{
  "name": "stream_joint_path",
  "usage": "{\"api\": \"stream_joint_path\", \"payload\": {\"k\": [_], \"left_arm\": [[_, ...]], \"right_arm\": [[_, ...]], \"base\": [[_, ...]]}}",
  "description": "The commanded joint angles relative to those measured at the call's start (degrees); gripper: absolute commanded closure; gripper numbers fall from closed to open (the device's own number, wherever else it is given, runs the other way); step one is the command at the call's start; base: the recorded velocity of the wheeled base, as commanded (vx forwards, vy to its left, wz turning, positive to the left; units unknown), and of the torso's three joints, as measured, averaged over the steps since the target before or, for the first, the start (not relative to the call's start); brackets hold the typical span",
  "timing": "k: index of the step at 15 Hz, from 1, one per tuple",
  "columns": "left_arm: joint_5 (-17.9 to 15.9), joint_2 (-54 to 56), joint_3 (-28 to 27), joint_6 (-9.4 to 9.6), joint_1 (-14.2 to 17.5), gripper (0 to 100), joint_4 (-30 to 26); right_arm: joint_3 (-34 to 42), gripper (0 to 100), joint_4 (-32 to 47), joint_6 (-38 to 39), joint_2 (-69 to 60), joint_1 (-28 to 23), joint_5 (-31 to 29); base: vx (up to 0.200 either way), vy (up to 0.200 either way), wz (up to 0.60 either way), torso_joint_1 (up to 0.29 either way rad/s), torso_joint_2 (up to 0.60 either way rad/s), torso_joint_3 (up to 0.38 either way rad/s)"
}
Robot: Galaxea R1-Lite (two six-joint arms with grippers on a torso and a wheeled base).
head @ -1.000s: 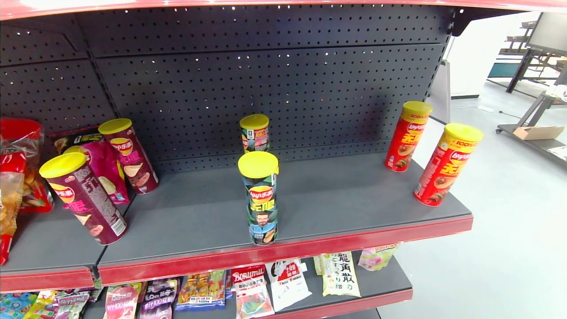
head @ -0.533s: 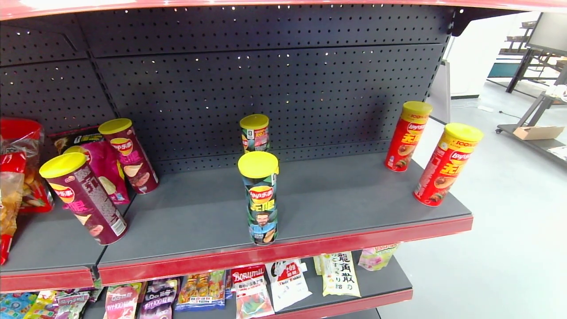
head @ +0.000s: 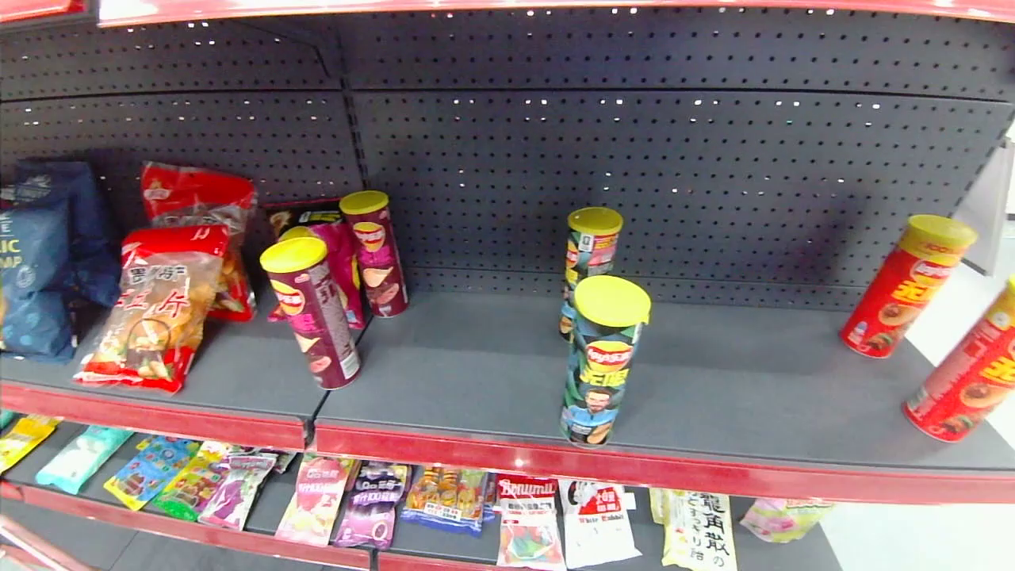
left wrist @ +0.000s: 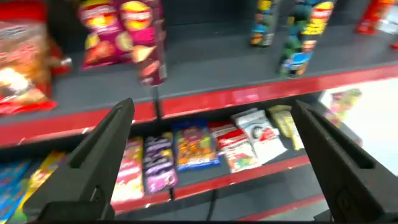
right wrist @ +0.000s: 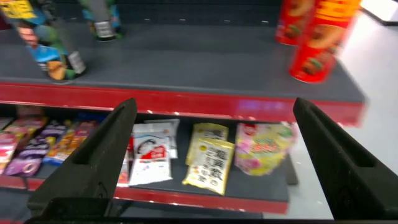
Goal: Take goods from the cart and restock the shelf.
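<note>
The grey shelf (head: pixel 476 373) with a red front edge carries chip cans with yellow lids. Two green cans stand in the middle, one at the front (head: pixel 603 361) and one behind it (head: pixel 591 246). Two maroon cans (head: pixel 311 321) (head: pixel 377 250) stand to the left, and two red cans (head: pixel 908 285) (head: pixel 971 373) at the right end. My left gripper (left wrist: pixel 211 109) is open and holds nothing, in front of the lower shelf below a maroon can (left wrist: pixel 146 37). My right gripper (right wrist: pixel 214 104) is open too, before the shelf edge (right wrist: pixel 186 99) between a green can (right wrist: pixel 43 43) and the red cans (right wrist: pixel 320 37).
Red and blue snack bags (head: pixel 158 309) fill the shelf section to the left. The lower shelf holds a row of several flat packets (head: pixel 444 500). A perforated dark back panel (head: pixel 634 159) closes the shelf. Bare shelf room lies between the green and red cans.
The whole head picture has shifted right, so the camera has turned left and the bag section at the left now shows. The cans stand as before.
</note>
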State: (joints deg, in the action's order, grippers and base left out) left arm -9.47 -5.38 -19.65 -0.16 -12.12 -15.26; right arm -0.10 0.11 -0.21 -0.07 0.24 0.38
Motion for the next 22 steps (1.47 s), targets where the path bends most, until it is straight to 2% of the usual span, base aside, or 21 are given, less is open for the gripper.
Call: {"api": "stream_joint_path", "payload": {"k": [1,3,4,5,6,7,9,10,12,14,15,16,17,18,19,22], "left_arm": [[0.16,-0.34,0.67,-0.02,-0.01,0,0.06],[0.16,-0.34,1.46,0.33,-0.01,0,0.23],[0.95,-0.34,2.60,1.48,-0.01,0,0.32],[2.35,-0.34,3.39,1.65,-0.01,0,0.50],[4.99,-0.34,4.80,1.48,-0.01,0,0.58],[8.33,-0.34,6.64,1.30,-0.01,0,1.20],[12.55,-0.34,10.60,1.30,-0.01,0,7.35],[15.27,-1.30,10.25,1.39,0.78,0,8.14],[16.33,-4.56,8.05,0.86,5.09,0,8.06],[16.85,0.89,10.51,1.04,11.24,0,5.51],[16.85,2.56,10.77,1.04,12.64,0,4.28],[17.73,4.85,12.09,0.42,12.56,0,1.82],[15.01,5.11,13.50,-0.28,12.38,0,4.54],[7.27,5.11,16.05,-0.72,12.38,0,9.99],[3.76,5.20,19.65,0.86,12.38,0,15.61],[4.11,5.20,19.48,0.86,12.29,0,14.74]], "right_arm": [[0.01,0,-0.02,0.03,0.07,-0.07,-0.03],[0.01,0,-0.02,-0.32,0.07,0.02,0.06],[0.01,0,-0.02,-0.41,0.07,0.02,0.06],[0.01,0,-0.02,-0.23,0.07,0.02,0.94],[0.01,0,0.07,-0.50,0.07,0.02,3.40],[-0.08,0,0.07,-0.67,0.07,0.02,3.40],[0.01,0,-0.11,-0.76,0.07,0.02,3.49],[0.01,0,-0.02,-0.76,0.07,0.02,3.49],[0.01,0,-0.02,-0.76,0.07,0.02,3.40],[0.01,0,0.07,-0.58,0.07,0.02,3.40],[0.01,0,0.07,-0.58,0.07,0.02,3.40],[0.01,0,0.07,-0.50,0.07,0.02,3.40],[0.01,0,-0.02,-0.41,0.07,0.02,3.40],[0.01,0,0.07,-0.41,0.07,0.02,3.40],[0.01,0,0.07,-0.50,0.07,0.02,3.40],[0.01,0,-0.02,-0.94,0.07,0.02,3.49]], "base": [[0.000,0.000,0.00,0.000,0.00,0.000],[0.000,0.000,0.00,0.000,0.00,0.000],[0.000,0.000,0.00,0.000,0.00,0.000],[0.000,0.000,0.00,0.000,0.00,0.000],[0.000,0.000,0.00,0.000,0.00,0.000],[0.000,0.000,0.00,0.000,0.00,0.000],[0.000,0.000,0.00,0.000,0.00,0.000],[0.000,0.000,0.00,0.000,0.00,0.000],[0.000,0.000,0.00,0.000,0.00,0.000],[0.000,0.000,0.00,0.000,0.00,0.000],[0.000,0.000,0.00,0.000,0.00,0.000],[0.000,0.000,0.00,0.000,0.00,0.000],[0.000,0.000,0.00,0.000,0.00,0.000],[0.000,0.000,0.00,0.000,0.00,0.000],[0.000,0.000,0.00,0.000,0.00,0.000],[0.000,0.000,0.00,0.000,0.00,0.000]]}}
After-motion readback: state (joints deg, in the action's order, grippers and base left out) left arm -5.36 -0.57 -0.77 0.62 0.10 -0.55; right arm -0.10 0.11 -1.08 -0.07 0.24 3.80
